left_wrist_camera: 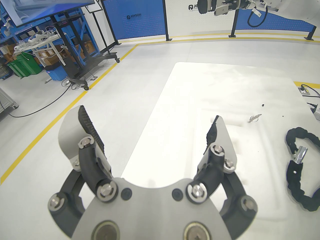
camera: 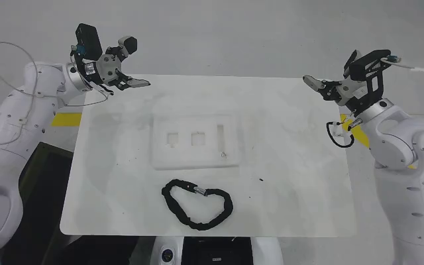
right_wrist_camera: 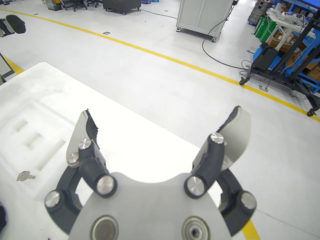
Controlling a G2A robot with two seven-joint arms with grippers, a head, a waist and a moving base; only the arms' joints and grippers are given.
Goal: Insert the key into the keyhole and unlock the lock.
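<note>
Left claw (left_wrist_camera: 150,119) and right claw (right_wrist_camera: 162,114) gape empty; you must first pinch the key (camera: 224,156) near frame centre.

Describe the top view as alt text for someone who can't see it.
A black chain lock lies looped near the robot-side edge of the white table, and a small key rests on a white foam tray at centre. The left gripper and right gripper hang open by opposite far corners, holding nothing.
</note>
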